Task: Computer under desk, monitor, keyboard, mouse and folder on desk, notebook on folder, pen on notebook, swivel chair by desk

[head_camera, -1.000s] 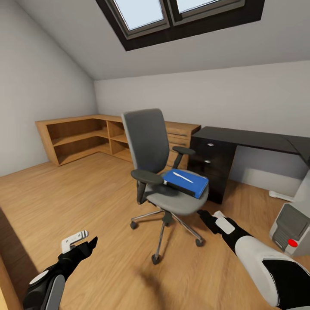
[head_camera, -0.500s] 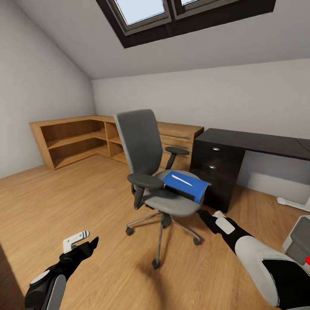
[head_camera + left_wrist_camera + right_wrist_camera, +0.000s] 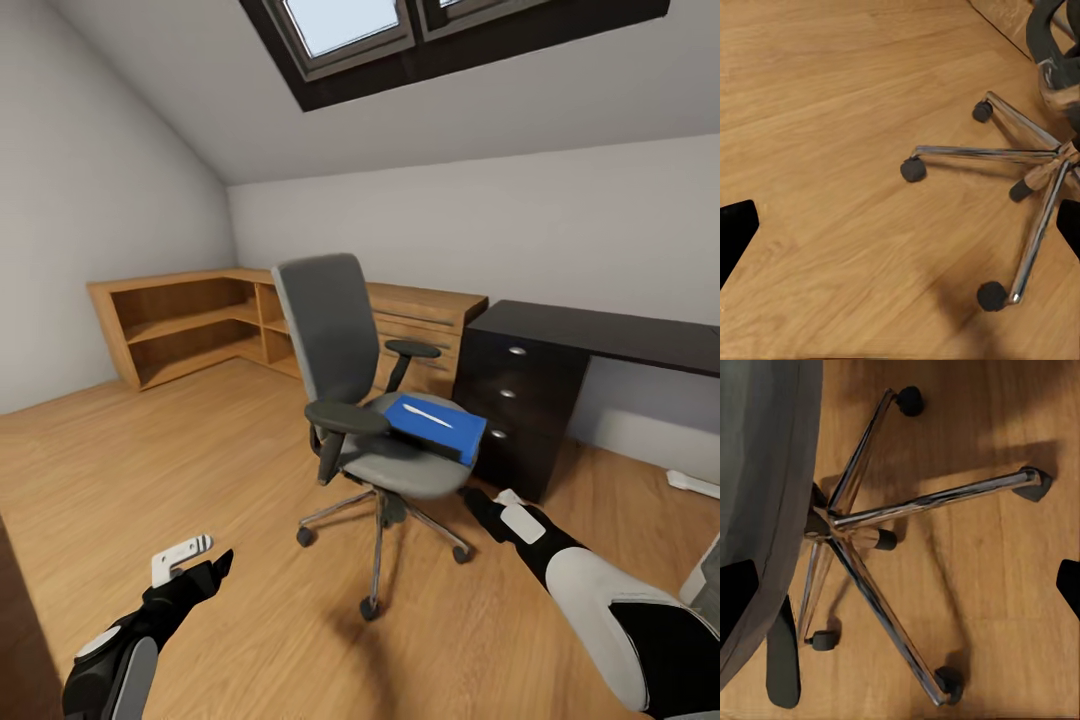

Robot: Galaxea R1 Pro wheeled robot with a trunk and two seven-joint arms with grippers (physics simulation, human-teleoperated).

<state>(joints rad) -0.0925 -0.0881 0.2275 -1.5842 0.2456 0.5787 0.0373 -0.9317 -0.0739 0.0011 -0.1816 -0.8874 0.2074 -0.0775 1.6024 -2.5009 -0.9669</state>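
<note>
View swung left, camera motion only; bright blue flat folder [image 3: 436, 424] unmoved on grey swivel chair [image 3: 370, 400]. Left gripper [image 3: 195, 562] and right gripper [image 3: 490, 502] wide, empty; pickup pending.

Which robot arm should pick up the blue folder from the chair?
Probably the right. The right end effector sits just below the seat edge where the folder lies on the swivel chair. The left end effector hangs farther away, over bare floor on the chair's other side.

Head camera faces the swivel chair [image 3: 375, 400]; both wrist cameras overlook its base.
</note>
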